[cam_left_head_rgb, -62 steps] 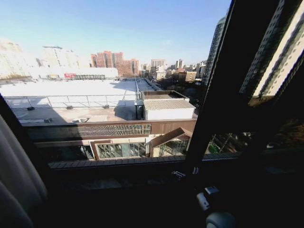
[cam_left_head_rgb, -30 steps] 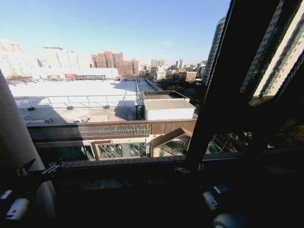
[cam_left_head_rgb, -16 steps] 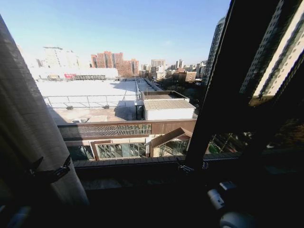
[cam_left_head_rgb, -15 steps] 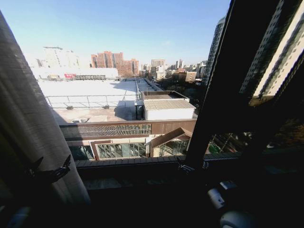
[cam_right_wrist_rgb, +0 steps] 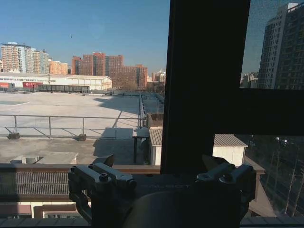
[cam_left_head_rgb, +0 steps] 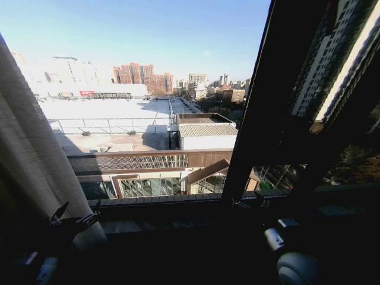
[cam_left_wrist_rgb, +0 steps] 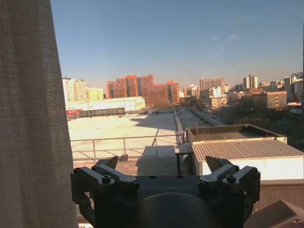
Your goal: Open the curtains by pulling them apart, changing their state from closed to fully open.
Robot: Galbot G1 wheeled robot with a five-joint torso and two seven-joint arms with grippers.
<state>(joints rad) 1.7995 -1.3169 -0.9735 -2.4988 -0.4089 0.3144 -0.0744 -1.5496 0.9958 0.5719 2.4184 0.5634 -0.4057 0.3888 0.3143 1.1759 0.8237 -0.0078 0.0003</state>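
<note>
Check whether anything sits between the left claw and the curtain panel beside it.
Nothing visible does. The left claw hangs open in front of the window glass, with the sheer curtain panel right beside it and only open air between them.

I'm looking out through a big window with a dark window frame (cam_left_head_rgb: 255,119) whose thick upright post cuts the view, with a shadowed sill (cam_left_head_rgb: 178,205) below it. Bright low sun pours over a wide pale rooftop (cam_left_head_rgb: 107,113), a small white rooftop hut (cam_left_head_rgb: 208,135) and red-brick towers (cam_left_head_rgb: 142,76) under a clear blue sky (cam_left_head_rgb: 148,29). On my right, beyond the post, a tall high-rise (cam_left_head_rgb: 338,53) catches the light, while indoors stays very dark.
</note>
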